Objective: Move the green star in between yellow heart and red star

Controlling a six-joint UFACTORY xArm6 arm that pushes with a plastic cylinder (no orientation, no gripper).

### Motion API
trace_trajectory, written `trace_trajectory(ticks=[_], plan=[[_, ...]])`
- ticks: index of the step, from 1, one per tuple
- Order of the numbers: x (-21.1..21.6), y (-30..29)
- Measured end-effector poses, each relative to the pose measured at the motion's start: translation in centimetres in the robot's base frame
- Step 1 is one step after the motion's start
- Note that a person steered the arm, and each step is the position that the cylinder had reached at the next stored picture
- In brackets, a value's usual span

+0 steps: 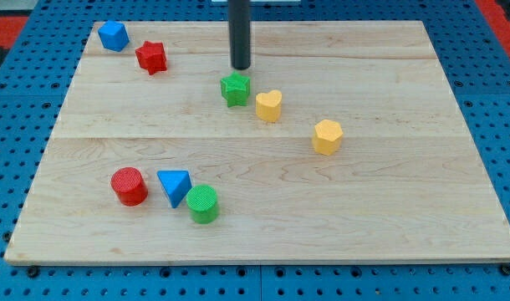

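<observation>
1. My tip (241,67) stands just above the green star (235,89), toward the view's top; there is no hand, so nothing is held.
2. The green star lies just left of the yellow heart (269,106), well apart from the red star (152,57), on the desk (389,217).
3. Step in hand seems the approach. Next, I judge the tip must go around to the star's right side and push it leftward.

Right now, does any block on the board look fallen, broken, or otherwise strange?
Nothing stands out. All the blocks sit flat and whole on the wooden board. My tip is just above the green star in the view, and the star is close beside the yellow heart, far from the red star.
</observation>
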State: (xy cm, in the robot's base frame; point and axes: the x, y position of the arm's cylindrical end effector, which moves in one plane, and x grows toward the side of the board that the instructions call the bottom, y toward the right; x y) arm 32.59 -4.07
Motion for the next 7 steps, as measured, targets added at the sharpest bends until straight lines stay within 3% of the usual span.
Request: trace_trajectory(ticks=[1, 2, 3, 4, 6, 7], plan=[[6.2, -6.1], [9.6, -10.5], [11.5, -1.5], [10.8, 4.0], [6.6, -3.6], [4.9, -2.3]])
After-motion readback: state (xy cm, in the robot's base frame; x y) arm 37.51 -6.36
